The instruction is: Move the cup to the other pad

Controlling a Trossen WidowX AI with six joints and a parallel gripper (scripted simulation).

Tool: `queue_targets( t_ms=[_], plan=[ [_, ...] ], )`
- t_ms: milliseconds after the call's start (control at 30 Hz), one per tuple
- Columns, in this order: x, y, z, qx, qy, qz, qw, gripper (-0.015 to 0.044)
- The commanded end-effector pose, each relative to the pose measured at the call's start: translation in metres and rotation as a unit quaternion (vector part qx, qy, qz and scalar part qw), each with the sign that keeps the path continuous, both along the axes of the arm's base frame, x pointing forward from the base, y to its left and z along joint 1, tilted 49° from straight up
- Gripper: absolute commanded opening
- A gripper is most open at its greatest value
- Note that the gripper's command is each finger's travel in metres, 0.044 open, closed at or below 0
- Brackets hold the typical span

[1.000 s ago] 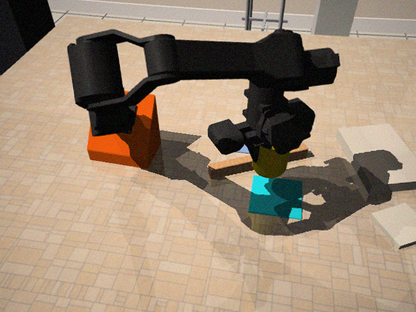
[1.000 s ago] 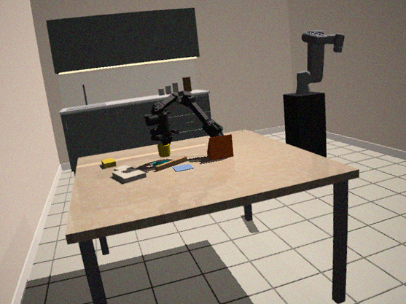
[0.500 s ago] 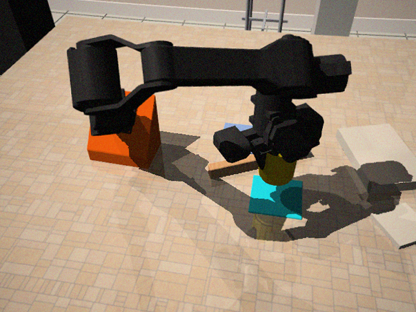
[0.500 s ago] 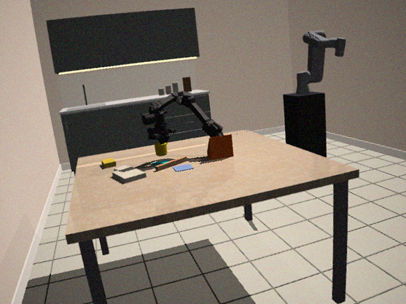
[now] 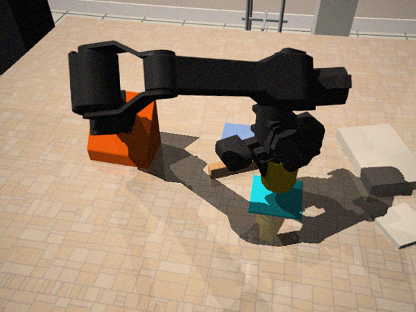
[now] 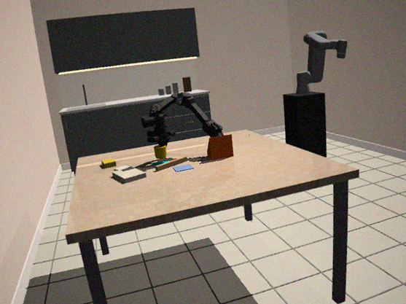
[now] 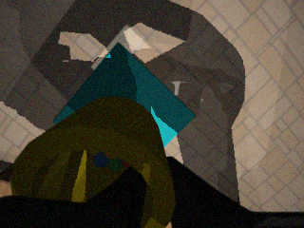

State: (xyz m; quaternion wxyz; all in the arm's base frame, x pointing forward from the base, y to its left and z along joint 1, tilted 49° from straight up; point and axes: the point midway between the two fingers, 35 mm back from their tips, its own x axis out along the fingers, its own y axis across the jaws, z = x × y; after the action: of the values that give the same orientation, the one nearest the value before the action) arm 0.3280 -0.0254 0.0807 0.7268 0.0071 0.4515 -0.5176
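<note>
Over the teal pad [image 5: 276, 201]: yellow cup [image 5: 279, 178], upright and clear of the surface, clamped in the gripper [image 5: 272, 163] by its rim so the marbles [image 7: 108, 161] stay at the bottom. Arm [image 5: 219, 77] reaches out level from its orange base [image 5: 123, 136], wrist pointing straight down. Blue pad [image 5: 237, 130] behind, vacant.

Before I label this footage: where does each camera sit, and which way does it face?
Top: high above the table, angled down; the whole arm shows.
Exterior: across the room, facing the table; the arm looks small.
Wrist: behind the gripper, looking down into the cup.
Shared by top and wrist: the cup over the cyan pad.
</note>
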Motion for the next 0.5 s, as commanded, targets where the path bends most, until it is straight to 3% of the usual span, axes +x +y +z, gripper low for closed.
queue_targets(
  t_ms=[0,467],
  plan=[
    [-0.001,-0.005,-0.005,-0.003,0.003,0.003,1.0,0.0],
    [0.0,-0.021,-0.018,-0.004,0.003,0.003,1.0,0.0]
  ],
)
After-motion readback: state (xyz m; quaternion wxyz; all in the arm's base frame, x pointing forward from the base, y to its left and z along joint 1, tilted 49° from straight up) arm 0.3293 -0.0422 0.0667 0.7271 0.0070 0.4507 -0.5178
